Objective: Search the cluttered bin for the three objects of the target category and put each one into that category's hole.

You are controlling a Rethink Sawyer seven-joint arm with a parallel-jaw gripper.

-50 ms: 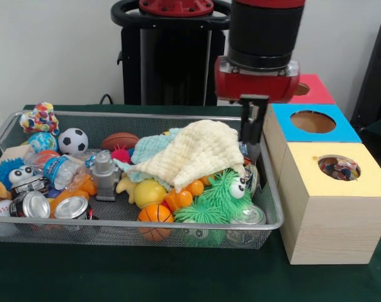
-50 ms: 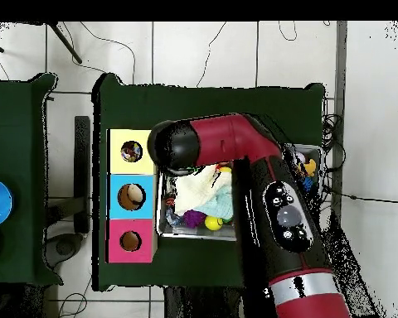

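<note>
- Gripper (image 1: 253, 119) hangs over the wire bin's (image 1: 275, 214) end nearest the boxes; only one dark finger block shows, so cannot tell whether it is spread or closed.
- Directly beside and below it: cream cloth (image 1: 196, 151) heaped over the toys.
- Below that: green fuzzy toy (image 1: 225, 195), orange basketball (image 1: 155, 217), cans.
- To its other side: blue-topped box (image 1: 313, 123), with the yellow-topped box (image 1: 338, 170) nearer the camera, small items visible in its hole, and the red-topped box (image 1: 313, 88) farther off.

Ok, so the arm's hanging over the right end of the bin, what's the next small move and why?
Probably lower the gripper onto the cream cloth and pull it aside: it drapes over the toys at that end of the wire bin, hiding what lies under it.
</note>
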